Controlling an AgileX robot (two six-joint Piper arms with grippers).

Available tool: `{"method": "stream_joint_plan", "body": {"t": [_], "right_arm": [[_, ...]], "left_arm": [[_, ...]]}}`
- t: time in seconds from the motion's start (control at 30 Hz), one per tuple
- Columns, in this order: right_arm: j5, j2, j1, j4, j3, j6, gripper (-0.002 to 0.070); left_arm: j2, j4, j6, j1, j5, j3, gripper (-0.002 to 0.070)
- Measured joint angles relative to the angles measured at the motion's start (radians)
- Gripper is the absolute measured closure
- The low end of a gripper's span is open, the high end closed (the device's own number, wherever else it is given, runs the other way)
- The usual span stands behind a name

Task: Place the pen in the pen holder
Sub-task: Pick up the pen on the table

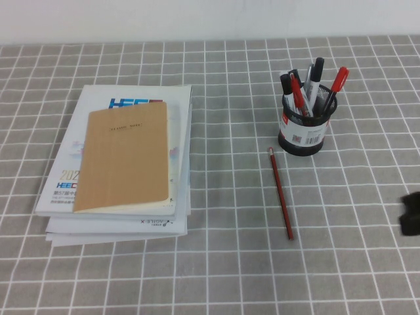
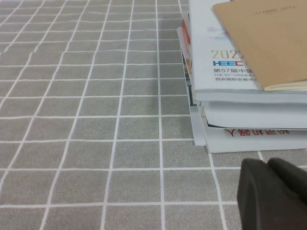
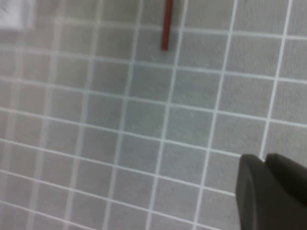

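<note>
The pen [image 1: 280, 193] lies flat on the grey checked surface [image 1: 236, 262], its pale eraser end toward the pen holder [image 1: 302, 129] and just short of it, apart. The holder stands upright, holding black-capped markers [image 1: 317, 70] and red-capped pens [image 1: 338, 80]. A stack of books [image 1: 121, 164] topped by a tan notebook [image 1: 125, 154] sits well to the left. The right claw [image 1: 411, 213] shows as a dark shape at the right edge.

Dark-red pen [image 1: 280, 193] flat on cloth, just before black mesh pen holder [image 1: 302, 134]
</note>
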Motion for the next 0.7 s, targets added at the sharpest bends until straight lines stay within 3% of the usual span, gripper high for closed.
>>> {"method": "stream_joint_plan", "body": {"t": [0.3,0.7], "right_arm": [[0.002,0.319,0.244,-0.181,-0.235,0.195,0.0688],[0.158,0.763,0.331,-0.240,-0.652,0.214,0.0667]], "left_arm": [[0.000,0.000,0.000,0.000,0.000,0.000,0.0680],[0.000,0.000,0.000,0.000,0.000,0.000,0.0680]]}}
